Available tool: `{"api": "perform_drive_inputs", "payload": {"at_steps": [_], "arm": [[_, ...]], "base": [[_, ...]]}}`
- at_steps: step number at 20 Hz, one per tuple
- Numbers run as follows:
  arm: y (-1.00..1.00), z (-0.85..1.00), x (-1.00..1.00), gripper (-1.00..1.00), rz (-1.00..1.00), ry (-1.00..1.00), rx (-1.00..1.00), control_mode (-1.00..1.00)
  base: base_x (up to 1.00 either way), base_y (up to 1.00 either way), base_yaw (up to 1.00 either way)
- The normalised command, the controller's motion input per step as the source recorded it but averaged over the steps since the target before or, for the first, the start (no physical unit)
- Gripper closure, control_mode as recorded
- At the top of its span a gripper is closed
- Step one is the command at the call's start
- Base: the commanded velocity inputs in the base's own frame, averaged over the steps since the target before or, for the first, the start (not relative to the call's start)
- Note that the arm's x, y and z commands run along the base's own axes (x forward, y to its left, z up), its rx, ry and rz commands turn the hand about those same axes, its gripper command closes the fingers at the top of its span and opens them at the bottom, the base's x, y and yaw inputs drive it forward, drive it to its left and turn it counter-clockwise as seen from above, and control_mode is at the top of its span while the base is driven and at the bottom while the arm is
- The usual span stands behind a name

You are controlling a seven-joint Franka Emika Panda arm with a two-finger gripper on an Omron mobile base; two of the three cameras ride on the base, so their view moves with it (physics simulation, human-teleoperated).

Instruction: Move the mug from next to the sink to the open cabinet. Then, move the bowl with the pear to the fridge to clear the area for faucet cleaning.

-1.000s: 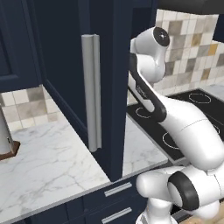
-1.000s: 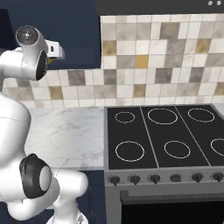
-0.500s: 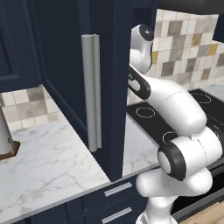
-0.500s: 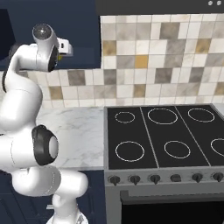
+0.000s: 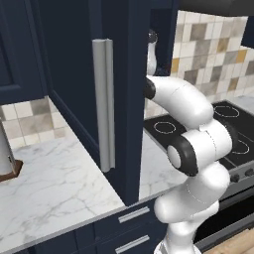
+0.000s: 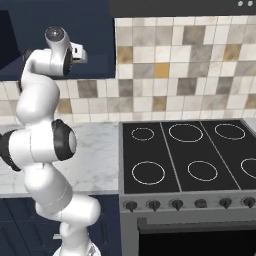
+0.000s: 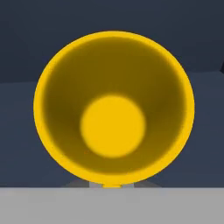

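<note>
I'm looking straight down the hand camera into the mug [image 7: 113, 109], its yellow mouth and flat bottom facing me, with dark navy surfaces all around it. The fingers are pinched tight on the mug's handle at the bottom of that view, so I'm carrying it, not just hovering over it.

From the left base camera, my arm reaches up and back behind the swung-out door of the open cabinet [image 5: 79, 99], past its long silver bar handle [image 5: 104, 104], and the hand end is tucked out of sight behind the door edge. From the right base camera, the wrist sits high against the dark cabinet front above the tiled wall [image 6: 190, 70], beside the stove [image 6: 185, 160].

So where am I in the job? I'd say the first half is nearly through: the mug is off the counter, up at cabinet height, and by the navy around it I judge it's at or just inside the cabinet opening. I can't tell whether its base is resting on a shelf yet. It's not released, so that step isn't finished.

What's left: set the mug down, let go, back the arm out. Then the whole second half, taking the bowl with the pear to the fridge, which I reckon is untouched so far
</note>
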Motion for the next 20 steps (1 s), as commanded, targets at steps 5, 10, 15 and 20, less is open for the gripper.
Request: {"api": "perform_drive_inputs", "payload": {"at_steps": [5, 10, 15, 20], "arm": [[0.12, 0.00, 0.35, -1.00, -0.02, 0.01, 0.00, -1.00], [0.00, 0.13, -0.11, -1.00, -0.01, -0.18, 0.00, -1.00], [-0.02, 0.08, -0.75, -1.00, -0.01, -0.31, 0.00, -1.00], [-0.31, -0.41, -1.00, -1.00, 0.00, -0.30, 0.00, -1.00]], "base": [[0.00, 0.00, 0.00], [0.00, 0.00, 0.00], [0.00, 0.00, 0.00], [0.00, 0.00, 0.00]]}}
